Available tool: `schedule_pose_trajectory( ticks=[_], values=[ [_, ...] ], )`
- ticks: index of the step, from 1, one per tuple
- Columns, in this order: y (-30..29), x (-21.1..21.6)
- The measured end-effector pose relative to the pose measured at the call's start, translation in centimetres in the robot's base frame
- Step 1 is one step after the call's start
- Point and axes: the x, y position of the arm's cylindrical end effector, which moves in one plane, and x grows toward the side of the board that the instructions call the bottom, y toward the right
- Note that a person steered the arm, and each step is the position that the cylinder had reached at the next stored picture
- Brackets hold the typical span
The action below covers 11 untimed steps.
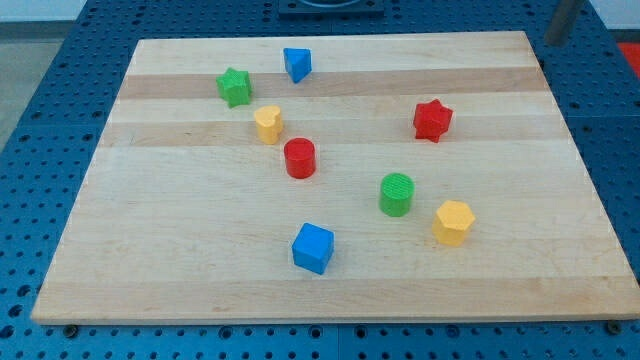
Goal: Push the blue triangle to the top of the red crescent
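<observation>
The blue triangle (pixel 296 64) lies near the board's top edge, left of centre. The red crescent (pixel 299 158) looks like a rounded red block and lies almost straight below the triangle, near the board's middle. The two are apart, with a yellow block (pixel 267 124) between them and slightly to the left. My rod shows at the view's top right corner. My tip (pixel 553 43) is just beyond the board's top right corner, far from every block.
A green star (pixel 234 87) lies left of the blue triangle. A red star (pixel 432 120) lies at the right. A green cylinder (pixel 396 194), a yellow hexagon (pixel 453 222) and a blue cube (pixel 313 248) lie lower down. The wooden board (pixel 150 250) rests on a blue perforated table.
</observation>
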Motion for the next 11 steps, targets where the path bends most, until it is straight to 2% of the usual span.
schedule_pose_trajectory(
  ticks=[1,3,4,5,7,11],
  values=[
    [-4.6,3.5],
    [-15.6,1.8],
    [-20.3,-2.1],
    [-26.0,-3.5],
    [-38.5,-2.6],
    [-37.5,5.8]
  ],
)
